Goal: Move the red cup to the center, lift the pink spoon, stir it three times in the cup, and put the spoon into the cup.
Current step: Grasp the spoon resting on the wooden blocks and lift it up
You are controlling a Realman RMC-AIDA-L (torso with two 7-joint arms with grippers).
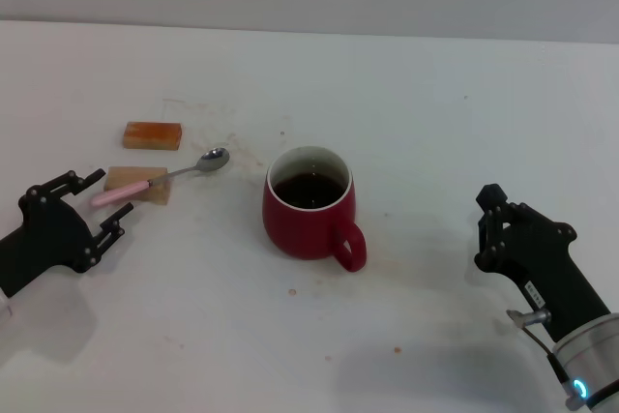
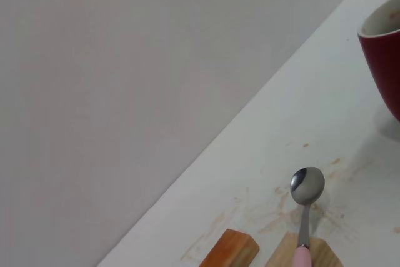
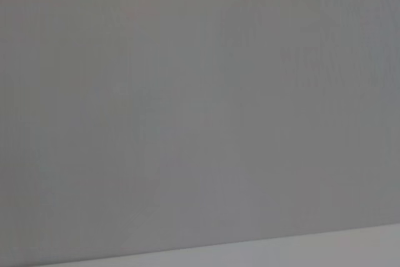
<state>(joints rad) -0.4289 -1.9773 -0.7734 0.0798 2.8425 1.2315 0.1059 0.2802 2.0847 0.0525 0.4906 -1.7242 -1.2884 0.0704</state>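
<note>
The left gripper (image 1: 101, 202) sits low at the near left, jaws partly open. The right gripper (image 1: 490, 224) sits at the near right, pointing far.

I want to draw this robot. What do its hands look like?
Both are black. The left gripper is a skeleton-like frame of thin black bars with small silver screws. The right gripper is chunkier black, on a silver metal wrist ring with a small glowing blue light.

Head camera looks down across the table (image 1: 435, 94); left wrist camera, low and close, shares its spoon (image 2: 306, 187) and cup (image 2: 382, 54) (right wrist faces blank wall).
</note>
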